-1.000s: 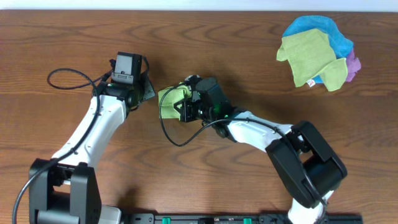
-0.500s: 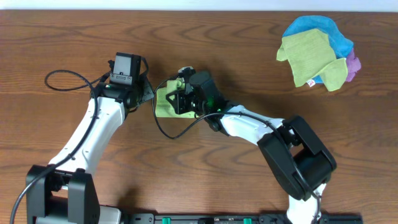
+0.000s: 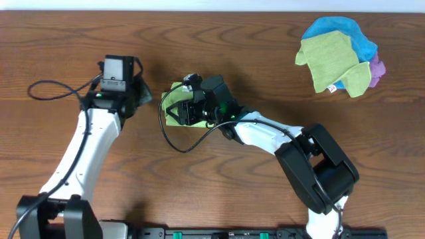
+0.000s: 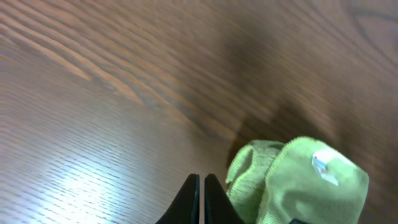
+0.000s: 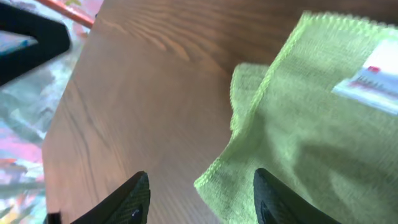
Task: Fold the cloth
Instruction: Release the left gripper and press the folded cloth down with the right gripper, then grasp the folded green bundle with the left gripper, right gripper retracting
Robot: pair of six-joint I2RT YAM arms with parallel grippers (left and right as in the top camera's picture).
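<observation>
The cloth (image 3: pixel 172 114) is a small lime-green bundle lying folded on the wooden table left of centre, partly hidden under my right gripper (image 3: pixel 186 108). In the right wrist view the cloth (image 5: pixel 311 124) shows its white tag (image 5: pixel 370 81). One stitched corner lies between the open fingers of the right gripper (image 5: pixel 202 199), touching neither. My left gripper (image 4: pixel 200 186) is shut on nothing. It hangs just left of the cloth (image 4: pixel 298 180), apart from it. From overhead the left gripper (image 3: pixel 143 97) sits a short way left of the bundle.
A pile of other cloths rests at the back right: a duller olive-green one (image 3: pixel 329 60) on top of a blue one (image 3: pixel 345 30) and a purple one (image 3: pixel 377 70). Cables loop beside both arms.
My right gripper has opened and let the cloth lie on the table. The left arm has drawn back to the left, away from the cloth, with its fingers still shut.
</observation>
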